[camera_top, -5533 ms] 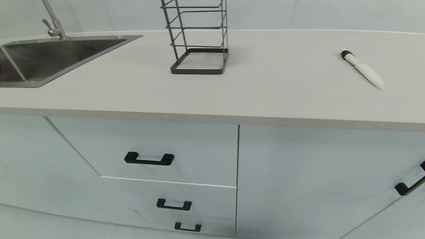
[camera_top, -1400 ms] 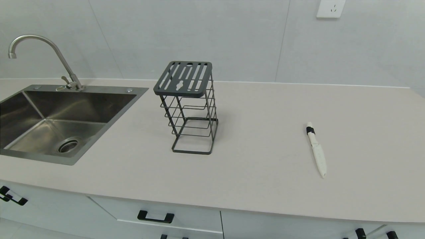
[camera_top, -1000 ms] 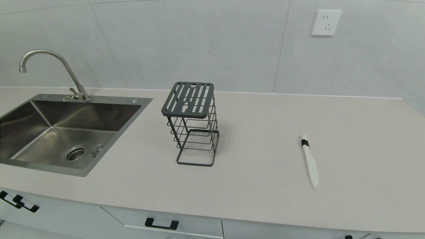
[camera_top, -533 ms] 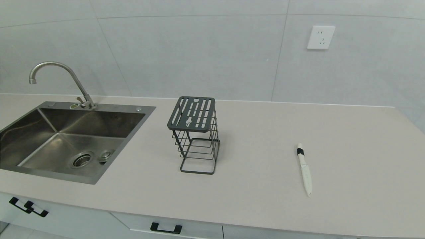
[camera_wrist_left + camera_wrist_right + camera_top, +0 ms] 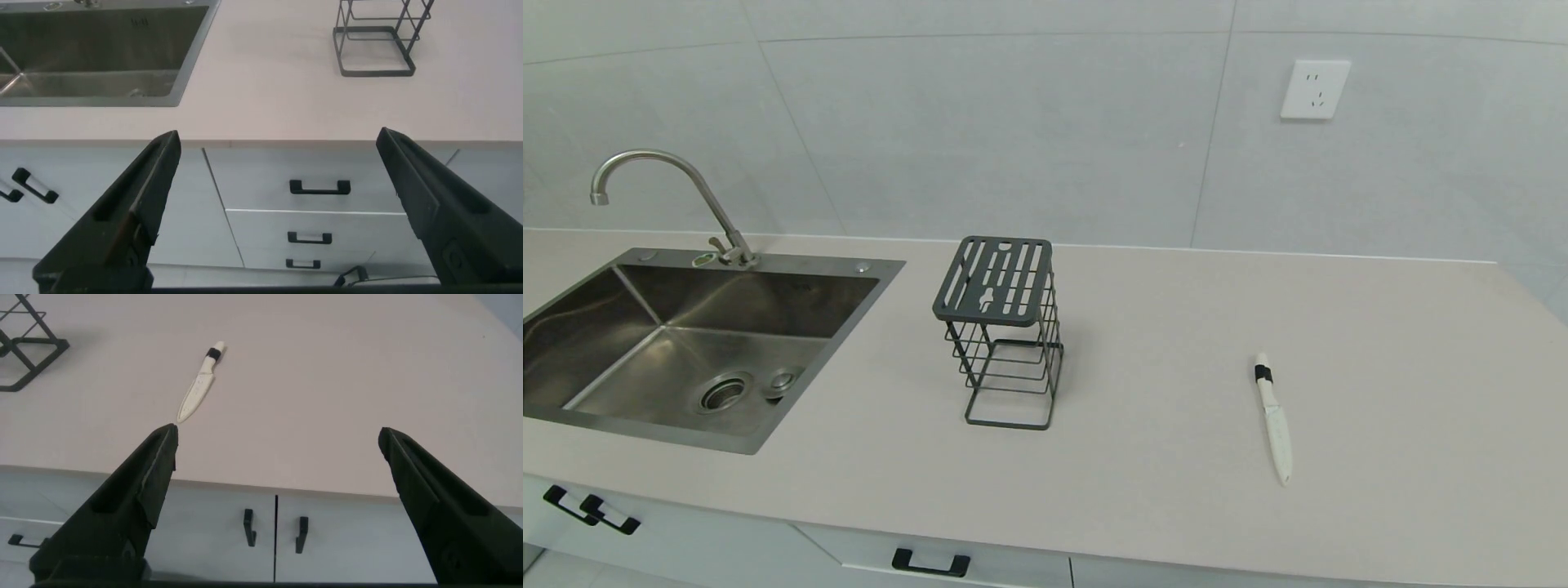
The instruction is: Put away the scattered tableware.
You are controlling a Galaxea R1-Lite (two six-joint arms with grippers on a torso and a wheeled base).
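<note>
Knife on counter, both grippers empty

Knife [image 5: 1272, 416] lies flat on the counter [image 5: 1176, 327], toward its right end and nearer the front edge than the back edge. Point faces the front edge, the other end faces the wall.

Right gripper [image 5: 276, 433]: jaws spread wide, nothing between them. It sits out in front of the counter's front edge, at the height of the cabinet doors. In the right wrist view the knife [image 5: 198, 384] lies beyond the fingers, farther in on the counter and apart from them; its point lines up close to one fingertip [image 5: 167, 433] rather than with the gap.

Left gripper [image 5: 277, 139]: jaws likewise wide apart and empty, facing the drawer fronts [image 5: 319, 212] below the front edge.

Knife look: white all over, slim, tapering to a point, with one black band near the far end.

Knife rack [image 5: 1005, 327], dark wire with a slotted top, stands upright mid-counter, well apart from the knife and just beside the sink [image 5: 768, 269]
</note>
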